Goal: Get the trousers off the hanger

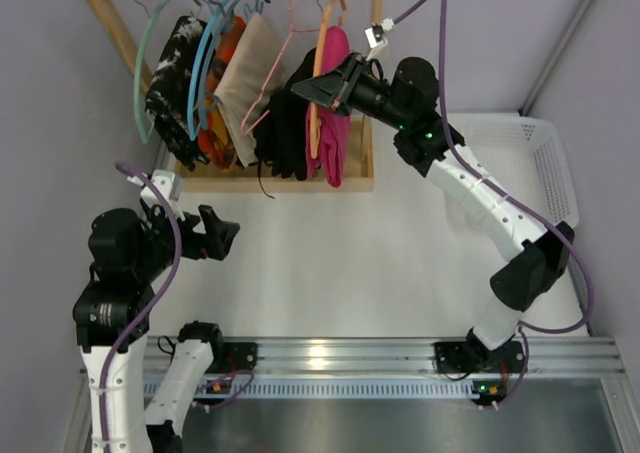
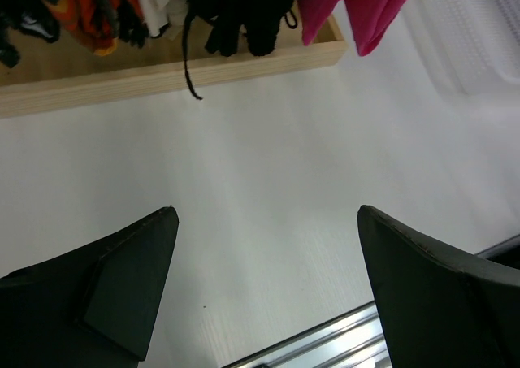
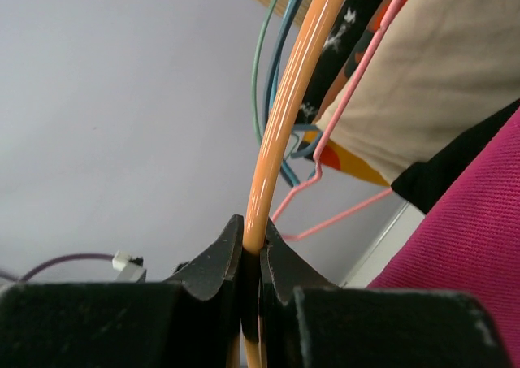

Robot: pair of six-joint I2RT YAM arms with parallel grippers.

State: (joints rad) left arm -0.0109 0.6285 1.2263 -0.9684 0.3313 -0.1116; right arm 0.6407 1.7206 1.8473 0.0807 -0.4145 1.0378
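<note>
Two trousers [image 1: 335, 93], three other garments [image 1: 240, 83], two arms [image 1: 480, 193], one basket [image 1: 545, 163].

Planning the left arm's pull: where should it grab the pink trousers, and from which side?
Probably the loose lower end of the pink trousers, approached from the table side with the open left claw. That end hangs free at the front of the rack, while the right claw pinches the orange hanger above.

Overhead and both wrist views share the clothes rack [image 1: 300, 184].
</note>
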